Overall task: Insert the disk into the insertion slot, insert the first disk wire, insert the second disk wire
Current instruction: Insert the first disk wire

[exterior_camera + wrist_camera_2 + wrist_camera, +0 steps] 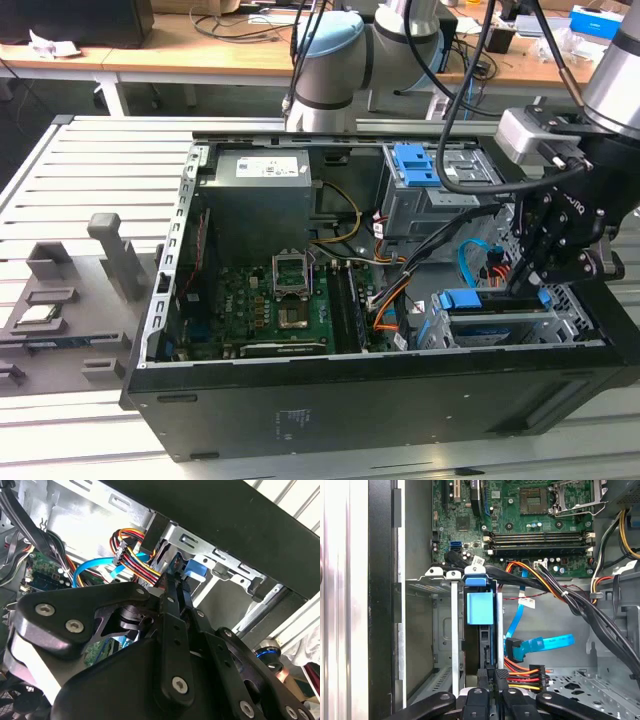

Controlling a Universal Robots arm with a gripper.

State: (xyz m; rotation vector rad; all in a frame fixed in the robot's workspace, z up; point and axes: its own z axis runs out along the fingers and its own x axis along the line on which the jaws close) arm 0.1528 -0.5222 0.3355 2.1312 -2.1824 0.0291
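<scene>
The disk (480,607), dark with a blue bracket, sits upright inside the insertion slot (445,645), a low grey cage at the case's front corner on the exterior view's right (500,330). My gripper (493,672) is shut, its tips at the disk's near end; in the exterior view it (522,285) hangs just over the cage. The first disk wire (530,672), red, orange and black with a flat black plug, lies loose right beside the fingertips. The second disk wire (552,642), light blue, dangles free close by. Both wires show again in the second wrist view (132,550) (87,572).
A taller cage with a blue latch (415,165) stands behind the slot. The motherboard (270,300) and power supply (258,195) fill the case's other half. Thick black cables (570,600) cross above the wires. Grey fixtures (115,250) sit on the table beside the case.
</scene>
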